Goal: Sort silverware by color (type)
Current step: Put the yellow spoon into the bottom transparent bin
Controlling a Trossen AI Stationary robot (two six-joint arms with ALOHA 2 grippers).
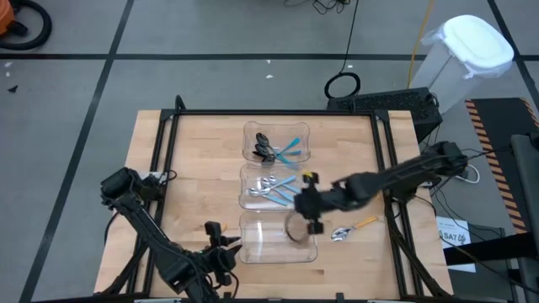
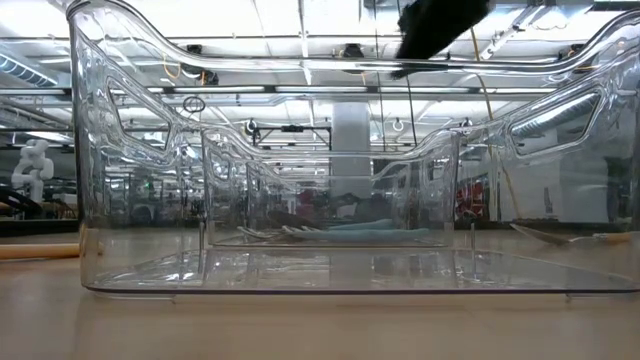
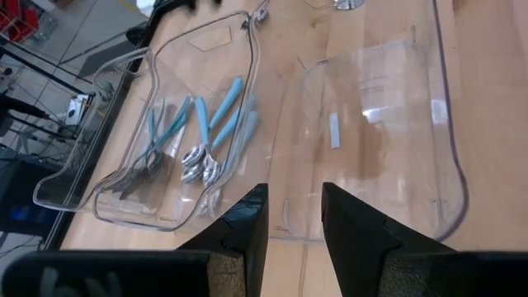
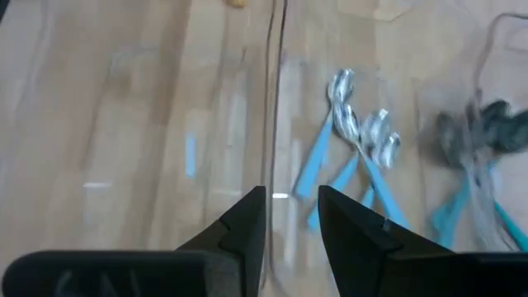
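Clear bins, one orange-handled spoon (image 1: 352, 229) loose on the table right of them.
Right gripper (image 1: 308, 210) hovers over the wall between the near and middle bins, fingers slightly parted, empty; dropping here could knock that wall. Left gripper (image 1: 221, 245) waits near-left, slightly open, empty. Blue-handled spoons (image 1: 274, 190) lie sorted.

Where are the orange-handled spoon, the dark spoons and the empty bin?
Orange-handled spoon (image 1: 352, 228): high view, mid-handle.
Dark spoons (image 1: 263, 150): high view, the bowls.
Empty bin (image 1: 261, 244): high view, bare floor.
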